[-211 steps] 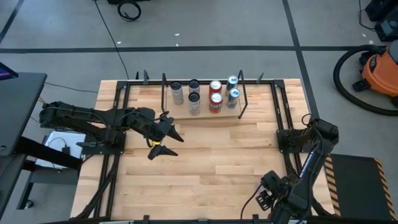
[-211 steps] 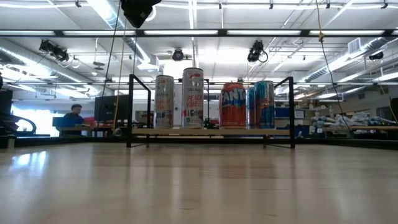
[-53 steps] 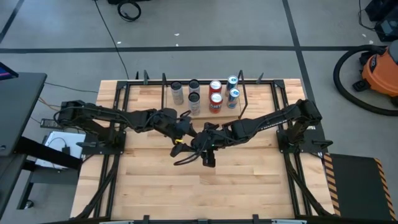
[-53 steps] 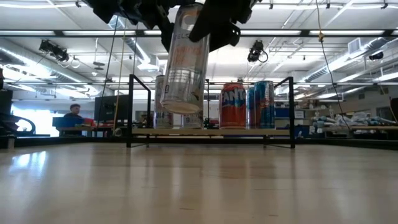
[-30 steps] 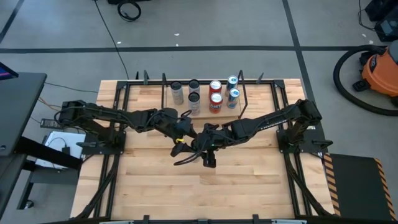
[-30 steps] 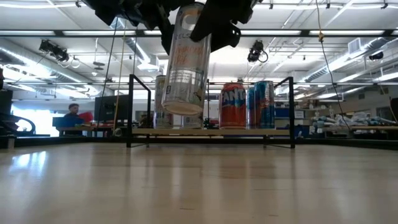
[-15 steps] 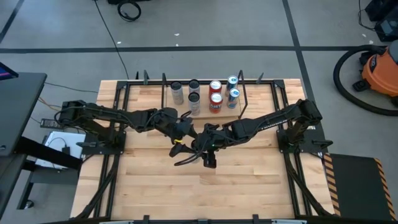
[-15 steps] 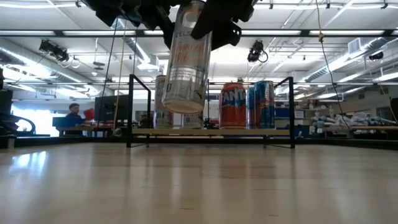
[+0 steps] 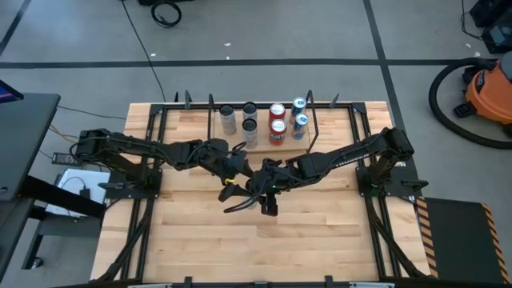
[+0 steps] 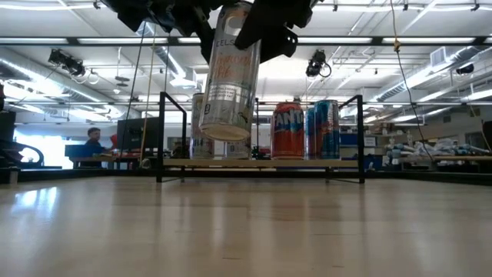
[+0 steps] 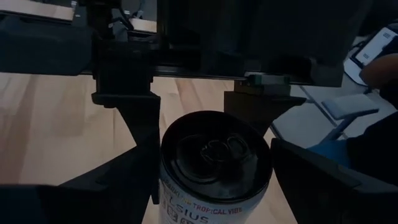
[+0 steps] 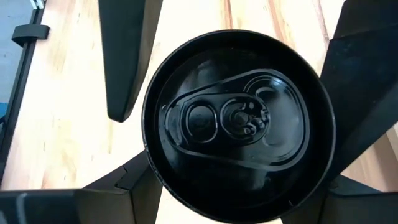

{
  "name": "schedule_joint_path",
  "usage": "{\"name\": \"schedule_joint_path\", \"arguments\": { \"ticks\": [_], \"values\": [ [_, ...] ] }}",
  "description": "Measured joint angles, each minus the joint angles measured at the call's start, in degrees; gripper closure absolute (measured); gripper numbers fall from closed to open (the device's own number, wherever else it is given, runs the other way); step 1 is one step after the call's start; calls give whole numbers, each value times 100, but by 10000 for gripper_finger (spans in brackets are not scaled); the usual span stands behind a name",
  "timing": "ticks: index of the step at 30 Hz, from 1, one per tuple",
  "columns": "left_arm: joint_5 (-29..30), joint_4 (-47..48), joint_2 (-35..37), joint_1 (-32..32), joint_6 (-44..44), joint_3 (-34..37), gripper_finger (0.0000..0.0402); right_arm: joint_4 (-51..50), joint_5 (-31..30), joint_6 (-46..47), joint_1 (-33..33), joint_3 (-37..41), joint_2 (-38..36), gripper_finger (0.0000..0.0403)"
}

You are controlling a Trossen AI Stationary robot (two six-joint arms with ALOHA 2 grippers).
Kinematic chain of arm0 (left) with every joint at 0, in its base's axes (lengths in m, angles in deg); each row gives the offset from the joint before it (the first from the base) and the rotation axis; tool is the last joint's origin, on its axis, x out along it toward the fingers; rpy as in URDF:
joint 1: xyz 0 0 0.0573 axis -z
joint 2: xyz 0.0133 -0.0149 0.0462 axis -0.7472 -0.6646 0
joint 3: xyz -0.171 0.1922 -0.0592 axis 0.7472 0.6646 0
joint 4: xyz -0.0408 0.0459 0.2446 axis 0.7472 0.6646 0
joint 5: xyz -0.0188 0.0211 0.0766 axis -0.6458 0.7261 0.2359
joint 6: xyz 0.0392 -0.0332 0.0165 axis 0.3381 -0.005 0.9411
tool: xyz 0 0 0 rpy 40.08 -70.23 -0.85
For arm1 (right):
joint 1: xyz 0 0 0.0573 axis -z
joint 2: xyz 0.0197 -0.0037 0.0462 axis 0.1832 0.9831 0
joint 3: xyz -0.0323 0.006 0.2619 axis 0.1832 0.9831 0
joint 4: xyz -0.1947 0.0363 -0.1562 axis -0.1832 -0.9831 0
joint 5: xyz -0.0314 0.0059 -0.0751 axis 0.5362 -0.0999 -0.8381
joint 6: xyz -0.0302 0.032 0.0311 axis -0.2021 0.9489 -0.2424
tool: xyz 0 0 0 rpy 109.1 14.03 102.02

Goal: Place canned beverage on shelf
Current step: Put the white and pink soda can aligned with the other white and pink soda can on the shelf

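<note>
A tall silver can [image 10: 228,73] with a dark top [image 12: 239,124] hangs over the middle of the table, in front of the shelf [image 10: 261,163]. My left gripper [image 9: 242,176] reaches in from the table's left. My right gripper [image 9: 261,186] reaches in from the right, slanting down. Only the right one is shut on the can near its top. The shelf, black rods around a light board, stands at the far edge [image 9: 264,149] with several cans [image 9: 277,132] upright on it. My left gripper has the can's top end loosely between its two open fingers. It comes nearly level from the table's left. The can hangs below, a little tilted and clear of the table. My right gripper has the can's top end [image 12: 160,169] between its two fingers, one on each side of the rim. Its fingers [image 11: 143,143] slant down from the table's right, below the left gripper's fingers.
Bare wood table [image 9: 240,240] lies in front of and beside the arms. The shelf's left part [image 9: 220,140] holds fewer cans than its right. A person [image 10: 92,142] sits far off in the room behind.
</note>
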Motion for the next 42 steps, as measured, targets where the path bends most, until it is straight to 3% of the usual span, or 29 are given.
{"name": "schedule_joint_path", "arguments": {
  "ticks": [42],
  "values": [
    [463, 112, 7, -285, -17, -9, 85, -69, -151, 97, 77, 7, 13, 156]
  ]
}}
